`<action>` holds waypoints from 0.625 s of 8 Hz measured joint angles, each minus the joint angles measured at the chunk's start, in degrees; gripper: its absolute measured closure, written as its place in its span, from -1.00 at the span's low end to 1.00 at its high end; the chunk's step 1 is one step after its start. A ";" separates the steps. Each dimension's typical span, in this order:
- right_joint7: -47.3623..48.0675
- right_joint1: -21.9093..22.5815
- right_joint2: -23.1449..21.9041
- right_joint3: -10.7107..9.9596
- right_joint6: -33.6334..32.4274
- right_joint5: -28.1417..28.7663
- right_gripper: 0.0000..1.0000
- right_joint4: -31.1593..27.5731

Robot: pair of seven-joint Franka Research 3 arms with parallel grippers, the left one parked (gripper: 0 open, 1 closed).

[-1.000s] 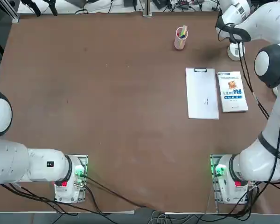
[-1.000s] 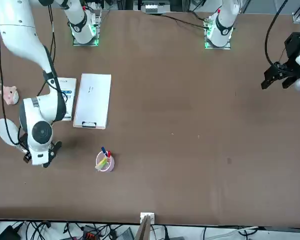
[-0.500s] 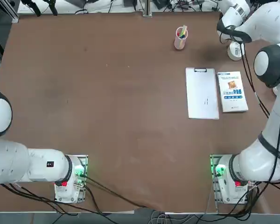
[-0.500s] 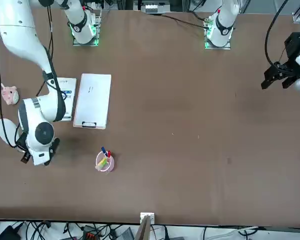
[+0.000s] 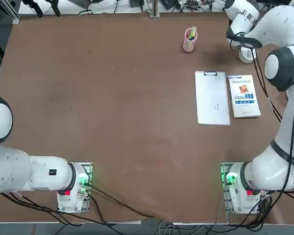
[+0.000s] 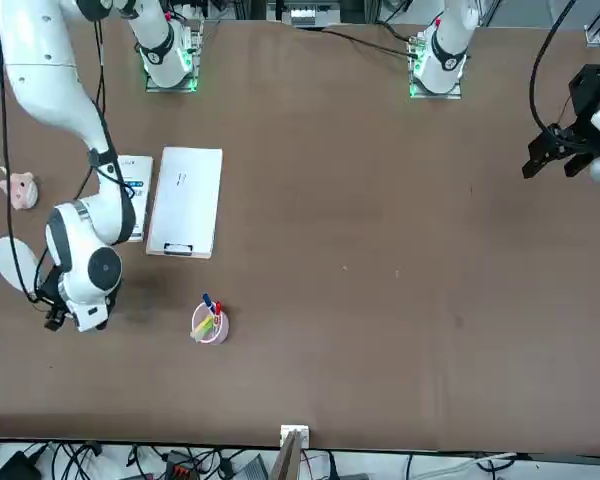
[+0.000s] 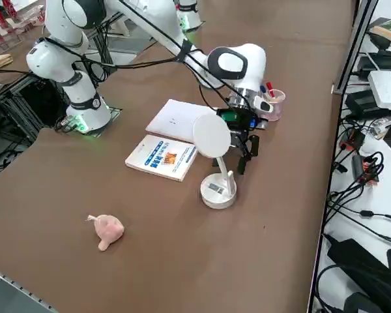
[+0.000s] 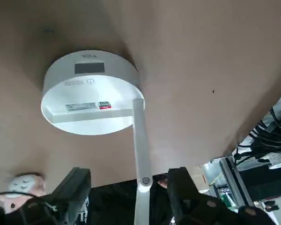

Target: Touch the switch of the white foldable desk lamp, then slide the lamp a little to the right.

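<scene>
The right gripper (image 8: 131, 187) hangs with its jaws parted, one dark finger (image 8: 77, 185) on either side of the lamp's thin arm, and no contact with that arm can be made out. In the wrist view the lamp (image 8: 91, 98) shows its round white base, with a small display panel and a power symbol on top and a label below; the arm runs from the base to a hinge between the fingers. In the side view the gripper (image 7: 244, 147) sits at centre frame just behind the lamp's head, and the lamp (image 7: 216, 163) stands upright on the table (image 7: 85, 195), base at centre, head raised on its arm. A book (image 7: 161, 157) and a clipboard (image 7: 180, 119) lie just left of the lamp, a pen cup (image 7: 272, 103) is at upper right of centre, and a pink toy (image 7: 106, 229) rests at lower left. From overhead the lamp (image 5: 246, 54) is at upper right, partly under the arm.
</scene>
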 joint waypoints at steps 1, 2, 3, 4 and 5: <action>-0.05 0.00 0.37 -0.01 0.00 -0.24 -0.91 0.00; -0.12 -0.01 0.51 -0.01 -0.01 -1.04 -0.53 0.00; -0.19 -0.07 0.59 -0.03 -0.03 -2.03 -0.37 0.01; -0.25 -0.15 0.65 -0.03 -0.03 -2.53 -0.30 0.01; -0.30 -0.24 0.67 -0.04 -0.03 -2.69 -0.28 0.01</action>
